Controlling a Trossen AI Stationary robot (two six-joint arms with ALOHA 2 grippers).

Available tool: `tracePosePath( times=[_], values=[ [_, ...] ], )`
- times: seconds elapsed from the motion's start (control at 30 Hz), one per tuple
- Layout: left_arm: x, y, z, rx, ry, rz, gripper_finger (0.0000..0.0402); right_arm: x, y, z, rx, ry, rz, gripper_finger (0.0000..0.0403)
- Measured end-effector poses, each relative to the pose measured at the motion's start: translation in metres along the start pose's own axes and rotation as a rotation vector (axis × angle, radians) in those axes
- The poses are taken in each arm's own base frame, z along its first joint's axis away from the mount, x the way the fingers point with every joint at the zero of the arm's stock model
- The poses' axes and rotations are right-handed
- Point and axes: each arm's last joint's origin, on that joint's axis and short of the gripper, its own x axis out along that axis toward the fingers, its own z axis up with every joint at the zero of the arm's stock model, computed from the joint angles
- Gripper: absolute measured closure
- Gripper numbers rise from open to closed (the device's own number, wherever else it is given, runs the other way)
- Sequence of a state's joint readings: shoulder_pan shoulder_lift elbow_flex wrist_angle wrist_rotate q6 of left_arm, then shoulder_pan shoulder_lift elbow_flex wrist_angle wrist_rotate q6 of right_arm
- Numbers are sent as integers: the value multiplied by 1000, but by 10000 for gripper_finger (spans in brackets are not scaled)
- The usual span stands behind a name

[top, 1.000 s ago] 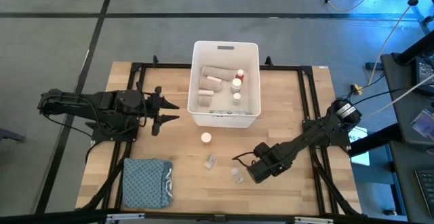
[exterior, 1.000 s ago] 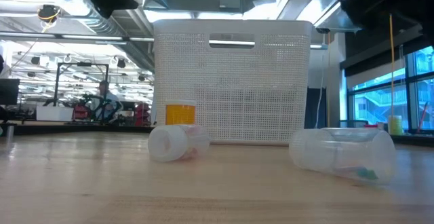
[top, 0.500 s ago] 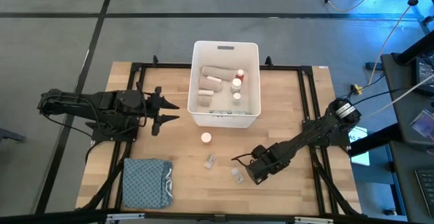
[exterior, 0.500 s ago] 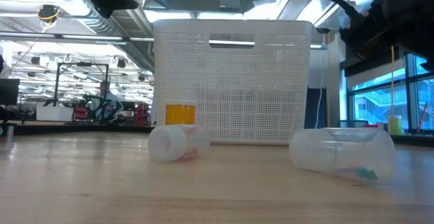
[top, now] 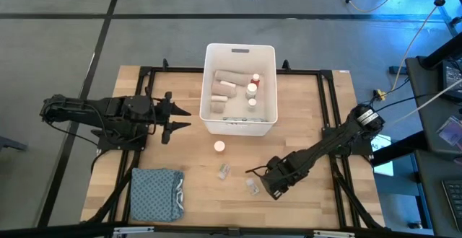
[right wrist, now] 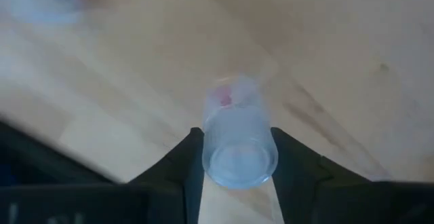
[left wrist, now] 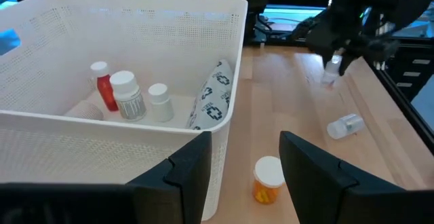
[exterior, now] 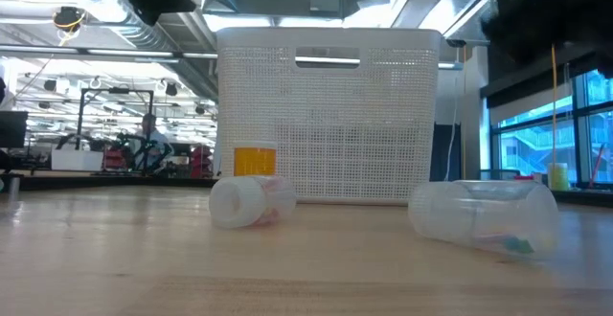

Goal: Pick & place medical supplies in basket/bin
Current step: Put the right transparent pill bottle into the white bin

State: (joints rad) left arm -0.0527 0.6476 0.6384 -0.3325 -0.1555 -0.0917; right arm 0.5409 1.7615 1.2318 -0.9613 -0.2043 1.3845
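Note:
The white bin (top: 240, 126) stands at the table's far middle and holds beige rolls (top: 220, 86), pill bottles (top: 253, 88) and a dotted packet (left wrist: 210, 102). On the table lie an orange pill bottle (top: 219, 146) and two clear vials. One vial (top: 224, 171) is left of the other (top: 252, 186). My right gripper (top: 256, 180) is open over the nearer vial (right wrist: 237, 142). Its fingers frame the vial in the right wrist view. The low view shows this vial (exterior: 484, 215) lying on its side on the table with no finger at it. My left gripper (top: 180, 117) waits open, left of the bin.
A folded blue-grey cloth (top: 155, 193) lies at the table's near left corner. The bin's tall near wall (exterior: 326, 115) stands behind the orange bottle (exterior: 254, 160). Bare wood lies between the bin and the vials.
My right gripper has shifted a little toward the table's near edge, over the nearer vial. The vials, the orange bottle and the bin have stayed where they were.

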Motion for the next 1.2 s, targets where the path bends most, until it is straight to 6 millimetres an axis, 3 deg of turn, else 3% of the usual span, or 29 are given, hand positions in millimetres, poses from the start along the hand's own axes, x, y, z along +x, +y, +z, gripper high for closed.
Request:
tracePosePath(
  times=[0.23, 0.5, 0.63, 0.77, 1.0, 1.2],
  values=[
    [0, 0, 0, -25, 0, 0, 235, -63, 9, 2, -98, -112, -50, 268],
    [0, 0, 0, -28, 2, 0, 235, -163, 2, 11, -197, -333, -94, 269],
    [0, 0, -1, -26, 15, 2, 235, -211, -3, 28, -323, -501, -21, 269],
    [0, 0, -3, -35, 28, 3, 235, -247, -18, 58, -405, -636, -11, 269],
    [0, 1, -9, -81, 88, 12, 235, -278, -59, 128, -453, -754, -39, 267],
    [-1, 1, -10, -116, 102, 16, 235, -267, -87, 198, -480, -699, -48, 267]
  ],
)
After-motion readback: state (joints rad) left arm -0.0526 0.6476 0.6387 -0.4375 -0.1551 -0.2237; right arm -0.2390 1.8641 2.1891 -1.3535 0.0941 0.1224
